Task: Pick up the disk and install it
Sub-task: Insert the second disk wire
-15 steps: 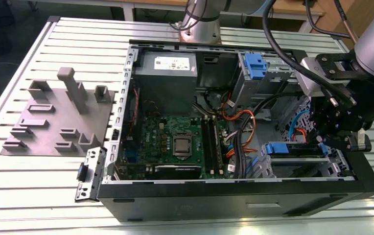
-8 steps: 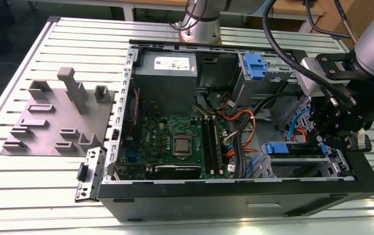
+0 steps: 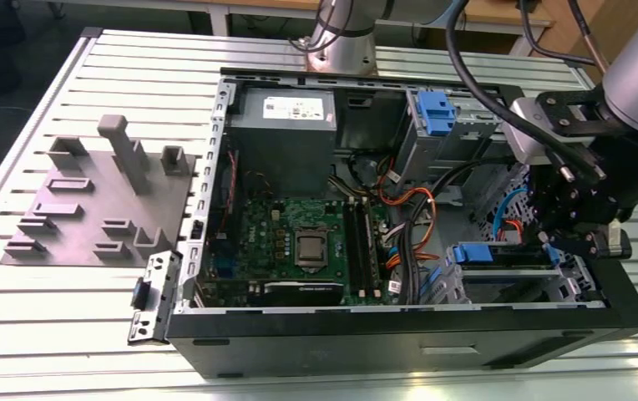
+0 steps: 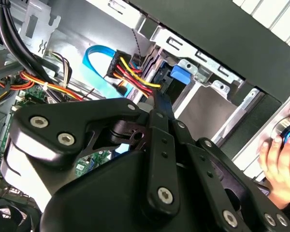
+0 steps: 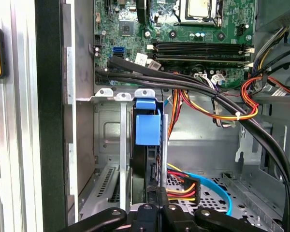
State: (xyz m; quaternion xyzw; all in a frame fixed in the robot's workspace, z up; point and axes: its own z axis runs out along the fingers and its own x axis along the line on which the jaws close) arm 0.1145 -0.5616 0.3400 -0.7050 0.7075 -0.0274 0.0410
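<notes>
The disk [image 3: 505,255] sits inside the open computer case [image 3: 408,322], in the drive bay at the exterior view's lower right, with its blue bracket showing. In the first wrist view the disk [image 5: 148,129] stands edge-on between the bay's metal rails. My gripper [image 3: 553,236] is down inside the case right beside it. In both wrist views the fingers look shut together, with the gripper [image 5: 157,197] [image 4: 158,99] pointing at the disk's [image 4: 180,75] near end. Whether the fingertips touch it is hidden.
Bundles of black, orange and yellow cables [image 5: 217,104] cross beside the bay, above the green motherboard [image 3: 296,242]. A grey power supply box [image 3: 286,109] and a blue latch [image 3: 436,113] lie at the case's far side. A grey fixture block [image 3: 96,200] stands on the table. A person's hand [image 4: 280,159] rests outside the case.
</notes>
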